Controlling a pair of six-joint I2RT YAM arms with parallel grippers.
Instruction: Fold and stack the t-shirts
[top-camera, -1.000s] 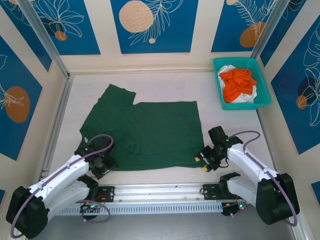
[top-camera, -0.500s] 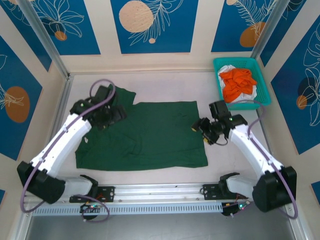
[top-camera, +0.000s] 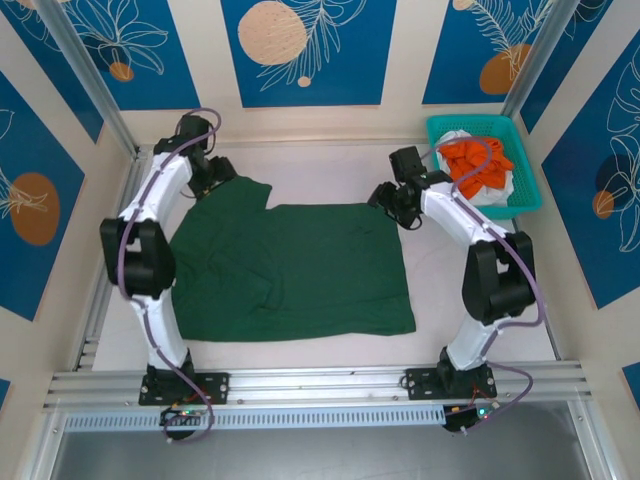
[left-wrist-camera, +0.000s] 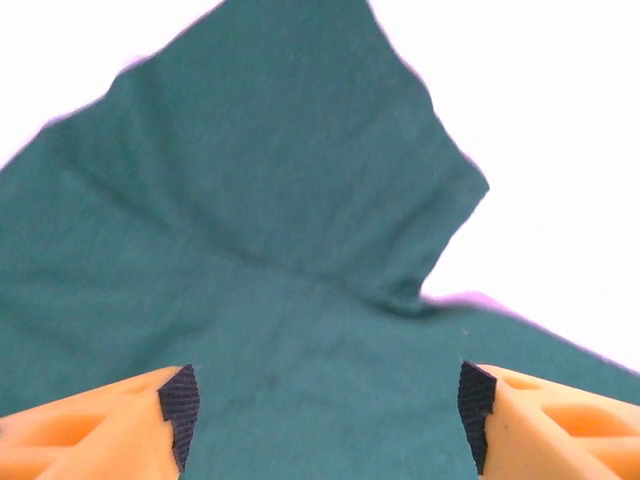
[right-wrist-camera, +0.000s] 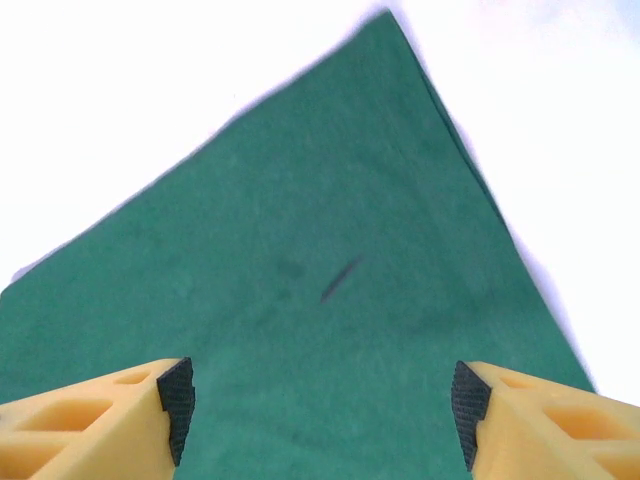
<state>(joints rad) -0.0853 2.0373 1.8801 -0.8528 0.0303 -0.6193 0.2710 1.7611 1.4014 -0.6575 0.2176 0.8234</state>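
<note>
A large dark green t-shirt (top-camera: 290, 265) lies flat on the white table, one short sleeve (top-camera: 235, 190) pointing to the far left. My left gripper (top-camera: 222, 174) hangs open over that far-left sleeve; the left wrist view has the sleeve (left-wrist-camera: 300, 150) and green cloth between its spread pads (left-wrist-camera: 180, 410). My right gripper (top-camera: 385, 205) hangs open over the shirt's far-right corner (right-wrist-camera: 390, 30), with bare green cloth between its pads (right-wrist-camera: 468, 405). An orange t-shirt (top-camera: 475, 165) lies crumpled on a white one (top-camera: 490, 195) in the basket.
The teal mesh basket (top-camera: 520, 205) stands at the far right corner of the table. Aluminium posts (top-camera: 85, 75) and blue patterned wall panels close in the back and sides. A metal rail (top-camera: 320, 385) runs along the near edge.
Both arms have swung from the shirt's near corners out to its far edge. The near hem still lies flat and straight.
</note>
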